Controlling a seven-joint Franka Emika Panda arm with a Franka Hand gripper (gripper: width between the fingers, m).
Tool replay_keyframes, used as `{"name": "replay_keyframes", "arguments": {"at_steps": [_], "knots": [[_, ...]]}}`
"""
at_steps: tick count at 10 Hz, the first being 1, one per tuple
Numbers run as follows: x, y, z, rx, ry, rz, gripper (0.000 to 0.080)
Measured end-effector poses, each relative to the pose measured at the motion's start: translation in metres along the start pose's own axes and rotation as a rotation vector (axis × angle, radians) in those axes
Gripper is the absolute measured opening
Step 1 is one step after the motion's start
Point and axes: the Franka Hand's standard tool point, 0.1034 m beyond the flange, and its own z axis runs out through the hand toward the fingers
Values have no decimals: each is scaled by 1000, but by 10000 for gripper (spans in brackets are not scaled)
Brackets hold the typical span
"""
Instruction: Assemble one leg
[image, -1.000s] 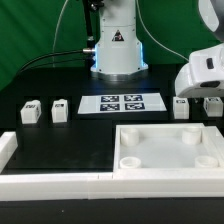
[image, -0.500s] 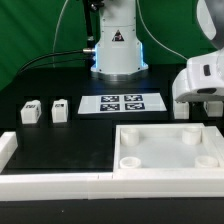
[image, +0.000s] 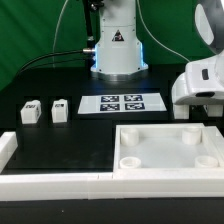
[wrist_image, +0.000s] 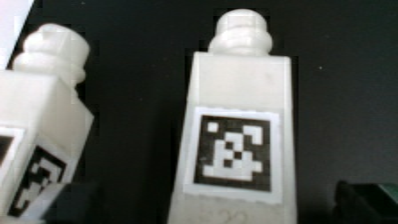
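In the wrist view one leg (wrist_image: 237, 130), a white post with a knob end and a square tag, lies between my gripper's (wrist_image: 222, 208) dark fingertips (wrist_image: 366, 200), with gaps on both sides. The gripper is open. A second leg (wrist_image: 45, 110) lies beside it, outside the jaws. In the exterior view my gripper (image: 198, 108) is low over the table at the exterior view's right and partly hides these two legs. Two more legs (image: 30, 110) (image: 60, 109) stand at the exterior view's left.
The marker board (image: 122, 102) lies in the middle at the back. The large white square tray-like piece (image: 128, 150) with corner holes lies in front of the gripper. A white barrier (image: 50, 182) runs along the front edge. The robot base (image: 118, 45) stands at the back.
My gripper has moved down over the two legs at the exterior view's right. They showed below it a second ago and are now partly hidden behind it.
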Motion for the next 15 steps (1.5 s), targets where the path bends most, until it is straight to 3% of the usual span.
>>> {"name": "replay_keyframes", "arguments": {"at_steps": [2,3,8,10,12,15], "knots": [[0,0,0,0,0,0,376],[0,-1,0,0,0,-1,291],[0,0,-2,1,1,-1,292],[-12,8,-15,-5,-15,9,292],[-30,26,-36,-8,-49,32,294],[-33,45,-54,1,-78,49,294]]}}
